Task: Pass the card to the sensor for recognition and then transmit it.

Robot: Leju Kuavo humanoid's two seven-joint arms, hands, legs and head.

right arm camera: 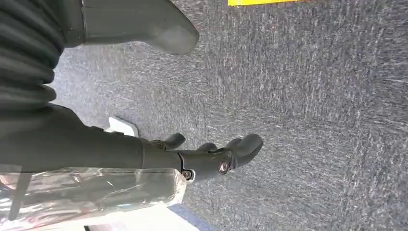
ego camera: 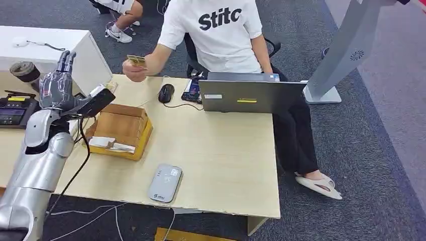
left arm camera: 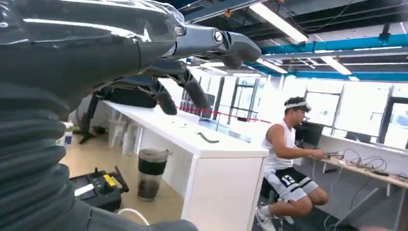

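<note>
A person [ego camera: 216, 30] seated at the far side of the wooden table [ego camera: 226, 150] holds the yellowish card [ego camera: 136, 61] in a raised hand above the table's far left corner. My left hand [ego camera: 56, 85] is lifted at the table's left end with its fingers upright and apart, holding nothing; the card is a short way to its right. The left wrist view shows the same left hand [left arm camera: 144, 62] empty. The grey card sensor [ego camera: 165, 183] lies flat near the table's front edge. My right hand [right arm camera: 207, 154] hangs over grey carpet, empty.
An open cardboard box [ego camera: 120, 131] sits just right of my left forearm. A laptop [ego camera: 246, 95], mouse [ego camera: 166, 93] and phone [ego camera: 193, 90] lie along the far edge. A black device [ego camera: 15, 110] and cup [ego camera: 25, 72] stand at left. A grey stand [ego camera: 341, 55] rises at right.
</note>
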